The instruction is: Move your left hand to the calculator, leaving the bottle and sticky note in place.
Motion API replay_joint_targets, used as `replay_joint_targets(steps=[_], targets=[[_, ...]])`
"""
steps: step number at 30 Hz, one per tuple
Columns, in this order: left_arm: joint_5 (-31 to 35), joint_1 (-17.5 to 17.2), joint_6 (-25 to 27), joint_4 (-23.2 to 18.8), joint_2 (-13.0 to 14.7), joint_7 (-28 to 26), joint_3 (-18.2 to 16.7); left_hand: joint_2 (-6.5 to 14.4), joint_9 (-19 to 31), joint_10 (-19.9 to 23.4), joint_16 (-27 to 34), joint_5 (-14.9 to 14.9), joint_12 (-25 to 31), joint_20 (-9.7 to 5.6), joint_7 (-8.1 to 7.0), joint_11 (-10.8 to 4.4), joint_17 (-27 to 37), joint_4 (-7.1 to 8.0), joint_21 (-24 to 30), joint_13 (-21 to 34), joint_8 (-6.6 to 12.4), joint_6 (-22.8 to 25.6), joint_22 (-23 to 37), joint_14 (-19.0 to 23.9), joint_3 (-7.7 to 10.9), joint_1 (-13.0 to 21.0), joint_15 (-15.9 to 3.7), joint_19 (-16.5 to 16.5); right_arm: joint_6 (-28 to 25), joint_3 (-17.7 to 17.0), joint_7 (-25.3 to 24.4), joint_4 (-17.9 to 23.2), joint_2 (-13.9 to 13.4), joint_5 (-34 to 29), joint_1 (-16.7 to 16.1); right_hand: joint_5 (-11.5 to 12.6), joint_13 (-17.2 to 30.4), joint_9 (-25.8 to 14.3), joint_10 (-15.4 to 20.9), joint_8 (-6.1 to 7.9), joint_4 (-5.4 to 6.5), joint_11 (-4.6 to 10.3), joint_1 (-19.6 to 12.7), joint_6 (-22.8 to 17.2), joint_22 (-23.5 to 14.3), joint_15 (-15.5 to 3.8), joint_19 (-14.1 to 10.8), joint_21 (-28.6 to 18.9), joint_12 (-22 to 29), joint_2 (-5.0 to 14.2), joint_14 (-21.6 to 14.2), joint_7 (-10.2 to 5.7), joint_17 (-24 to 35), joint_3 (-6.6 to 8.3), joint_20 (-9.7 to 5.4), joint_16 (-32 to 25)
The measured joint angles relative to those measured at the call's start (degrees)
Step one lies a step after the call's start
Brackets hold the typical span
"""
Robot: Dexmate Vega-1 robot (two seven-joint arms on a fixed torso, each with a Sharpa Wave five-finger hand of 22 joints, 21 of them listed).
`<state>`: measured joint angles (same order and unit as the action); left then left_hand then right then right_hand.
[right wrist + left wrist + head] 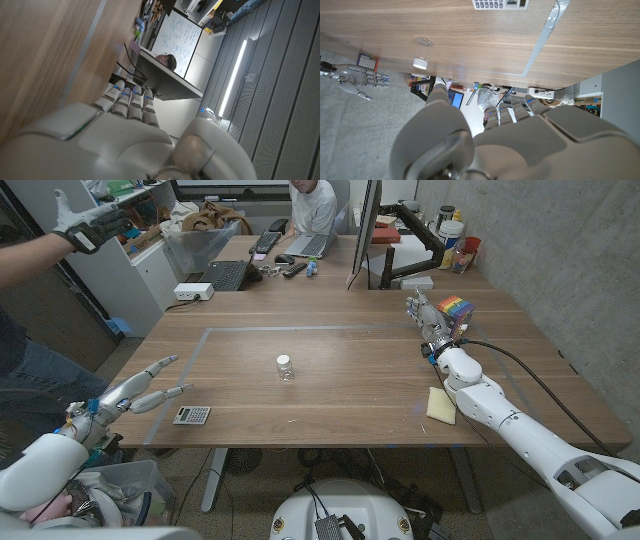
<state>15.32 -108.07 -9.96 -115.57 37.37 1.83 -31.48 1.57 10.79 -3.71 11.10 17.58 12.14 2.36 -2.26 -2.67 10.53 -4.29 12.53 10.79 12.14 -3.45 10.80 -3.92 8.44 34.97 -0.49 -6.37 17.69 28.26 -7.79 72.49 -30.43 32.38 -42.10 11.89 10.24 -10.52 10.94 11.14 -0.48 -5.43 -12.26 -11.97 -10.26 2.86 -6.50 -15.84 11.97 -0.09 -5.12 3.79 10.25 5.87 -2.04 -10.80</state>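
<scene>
Left hand (140,393): fingers spread, holding nothing; poised beside its target, not yet on it
Calculator (191,415): on the table just below the left fingertips, apart from them; cut off at the edge in the left wrist view
Bottle (285,367): upright mid-table, well beyond the fingers; untouched
Note (440,405): beside the right forearm; partly hidden
Right hand (430,320): fingers extended, empty; parked away

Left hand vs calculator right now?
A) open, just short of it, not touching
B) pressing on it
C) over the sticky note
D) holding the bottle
A: in the head view the left hand has its fingers spread, holds nothing, and sits just short of the calculator, with table showing between them.
</scene>
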Motion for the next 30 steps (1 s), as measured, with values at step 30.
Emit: replay_joint_targets(steps=[30], targets=[[7.0,-0.8,5.5,-1.8,2.8,-1.6,2.5,-0.1,0.0,0.3,0.0,0.0,0.4,-0.22,-0.10,-0.31,0.0,-0.15,0.0,0.3,0.00,0.9,0.0,0.6,-0.16,0.5,-0.22,-0.2,1.8,-0.6,1.0,-1.5,0.2,0.8,-0.1,0.0,0.0,0.0,0.0,0.00,-0.24,0.00,0.5,0.0,0.0,0.00,0.0,0.4,0.0,0.49,0.0,0.00,0.0,-0.24,0.00,0.0]])
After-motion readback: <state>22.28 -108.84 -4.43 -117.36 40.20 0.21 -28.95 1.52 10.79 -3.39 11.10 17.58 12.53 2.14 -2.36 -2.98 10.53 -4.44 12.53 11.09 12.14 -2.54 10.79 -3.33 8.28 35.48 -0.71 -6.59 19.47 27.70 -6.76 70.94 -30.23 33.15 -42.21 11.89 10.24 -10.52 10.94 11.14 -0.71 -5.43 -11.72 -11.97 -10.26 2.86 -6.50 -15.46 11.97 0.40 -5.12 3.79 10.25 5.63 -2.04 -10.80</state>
